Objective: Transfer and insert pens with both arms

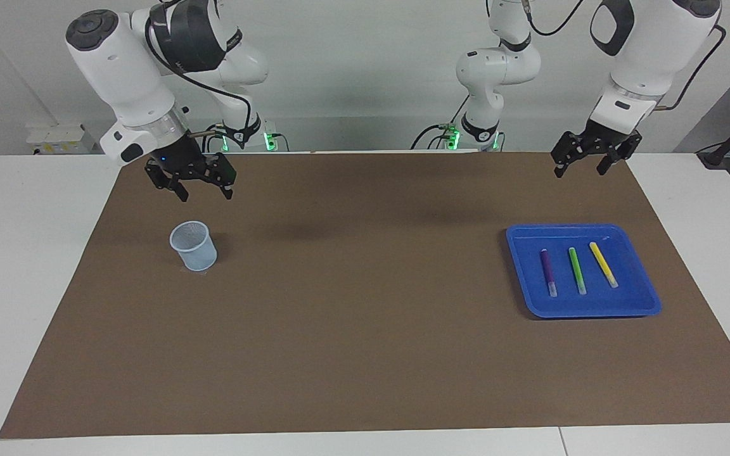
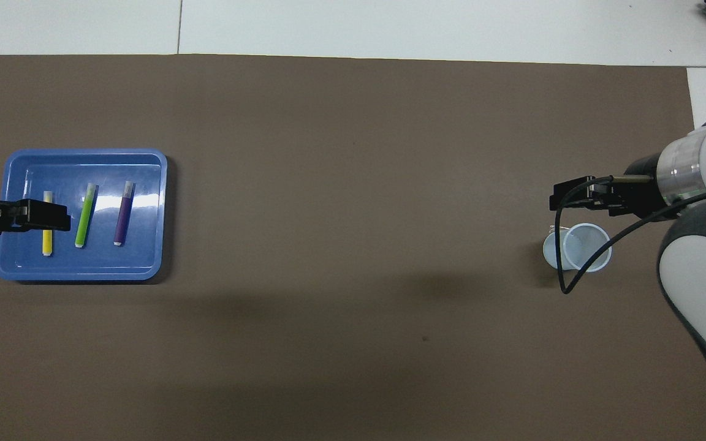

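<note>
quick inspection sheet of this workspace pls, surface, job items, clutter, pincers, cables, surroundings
surface: brown mat on a white table.
job's things: purple pen, green pen and yellow pen lie flat, apart, in the blue tray at the left arm's end; pale blue cup stands upright at the right arm's end.
clutter: nothing seen.
grippers: left pincer open, raised over the mat near the tray, holding nothing; right pincer open, raised near the cup, holding nothing.
cables: black cable hangs from the right arm, crossing over the cup in the overhead view.
surroundings: plain wall; green lights at the arm bases.
</note>
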Available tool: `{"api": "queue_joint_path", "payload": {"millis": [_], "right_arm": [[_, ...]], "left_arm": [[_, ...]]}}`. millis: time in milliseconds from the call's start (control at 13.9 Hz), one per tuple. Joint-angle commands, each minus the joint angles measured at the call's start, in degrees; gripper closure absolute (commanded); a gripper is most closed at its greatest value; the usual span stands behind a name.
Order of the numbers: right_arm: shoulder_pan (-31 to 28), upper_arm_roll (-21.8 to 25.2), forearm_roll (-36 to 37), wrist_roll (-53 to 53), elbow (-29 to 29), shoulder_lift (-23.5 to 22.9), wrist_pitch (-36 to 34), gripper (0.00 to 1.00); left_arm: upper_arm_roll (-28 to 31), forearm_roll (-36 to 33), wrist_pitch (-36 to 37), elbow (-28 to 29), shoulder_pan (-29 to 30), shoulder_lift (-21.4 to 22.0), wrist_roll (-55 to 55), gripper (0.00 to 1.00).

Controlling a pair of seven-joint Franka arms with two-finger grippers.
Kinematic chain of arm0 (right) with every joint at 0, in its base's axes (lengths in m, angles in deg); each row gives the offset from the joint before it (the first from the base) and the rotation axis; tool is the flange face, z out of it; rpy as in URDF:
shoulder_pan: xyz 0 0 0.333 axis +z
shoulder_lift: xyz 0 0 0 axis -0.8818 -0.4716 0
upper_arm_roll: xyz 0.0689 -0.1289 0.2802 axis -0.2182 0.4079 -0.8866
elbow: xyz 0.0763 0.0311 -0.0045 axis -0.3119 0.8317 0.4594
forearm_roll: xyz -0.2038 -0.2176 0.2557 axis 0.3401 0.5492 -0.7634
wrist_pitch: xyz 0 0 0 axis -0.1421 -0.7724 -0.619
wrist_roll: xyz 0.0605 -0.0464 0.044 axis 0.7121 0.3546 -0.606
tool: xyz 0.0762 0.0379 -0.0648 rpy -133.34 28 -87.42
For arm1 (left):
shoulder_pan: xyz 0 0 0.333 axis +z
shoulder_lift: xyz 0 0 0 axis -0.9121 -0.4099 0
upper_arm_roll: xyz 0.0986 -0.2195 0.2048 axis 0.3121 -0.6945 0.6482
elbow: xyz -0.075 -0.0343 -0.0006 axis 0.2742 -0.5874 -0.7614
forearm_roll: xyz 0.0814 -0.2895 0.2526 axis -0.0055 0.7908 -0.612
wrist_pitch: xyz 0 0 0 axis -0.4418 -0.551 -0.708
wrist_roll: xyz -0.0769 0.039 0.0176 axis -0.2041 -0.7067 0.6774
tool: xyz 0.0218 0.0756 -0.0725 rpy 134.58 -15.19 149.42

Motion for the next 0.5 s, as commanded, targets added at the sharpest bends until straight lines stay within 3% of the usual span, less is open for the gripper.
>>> {"api": "queue_joint_path", "payload": {"millis": [0,431], "right_arm": [[-0.3,-1.3,-2.9,0.0,0.3,0.0,2.1,0.0],[-0.3,-5.5,-13.1,12.5,2.3,0.3,8.4,0.0]], "left_arm": [[0.2,0.7,-5.7,4.6,-0.1,0.3,-0.9,0.0],[0.3,0.7,-11.2,6.5,0.3,-5.6,-6.3,0.0]]}}
